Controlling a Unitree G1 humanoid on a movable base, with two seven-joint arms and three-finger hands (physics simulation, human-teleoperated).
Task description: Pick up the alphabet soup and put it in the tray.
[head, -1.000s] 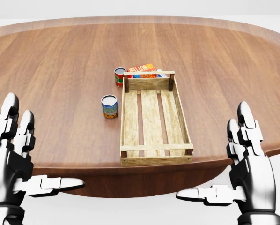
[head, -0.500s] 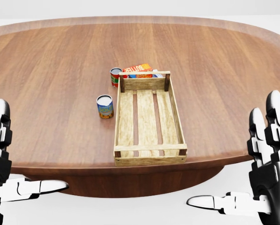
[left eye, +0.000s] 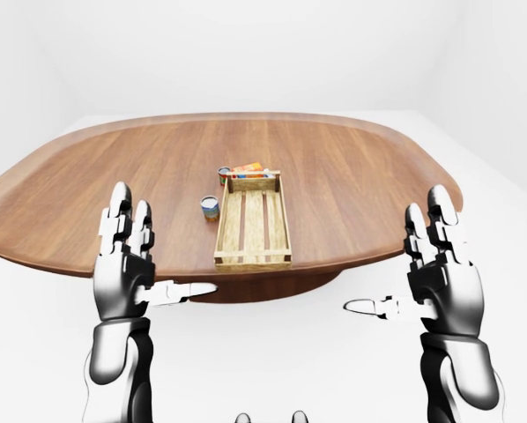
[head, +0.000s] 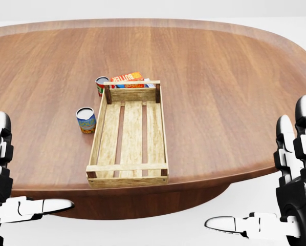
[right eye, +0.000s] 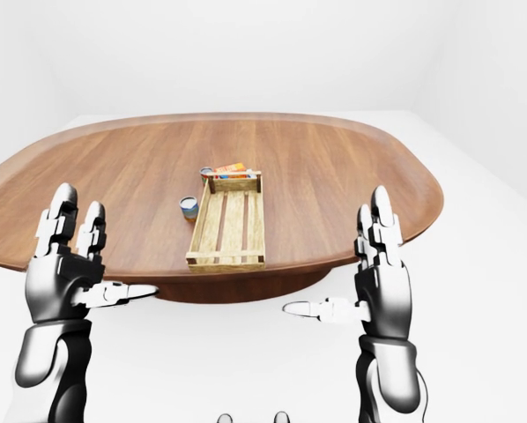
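The alphabet soup can (head: pixel 86 120), blue and yellow with a silver lid, stands upright on the wooden table (head: pixel 224 77), just left of the tray and apart from it. The wooden slatted tray (head: pixel 127 167) is empty and lies near the table's lower edge in the head view. My left hand (left eye: pixel 162 251) and right hand (left eye: pixel 396 260) are both open and empty, fingers up and thumbs pointing inward. They hover below the table's edge, far from the can.
A red can (head: pixel 102 86) and an orange butter box (head: pixel 126 78) stand against the tray's top end in the head view. The oval table is wide, on a white floor (left eye: pixel 281 352), with white walls around.
The whole picture has shifted: tray and cans now sit further left and slightly nearer in the head view, so the camera moved. My hands have spread outward and lower in the view.
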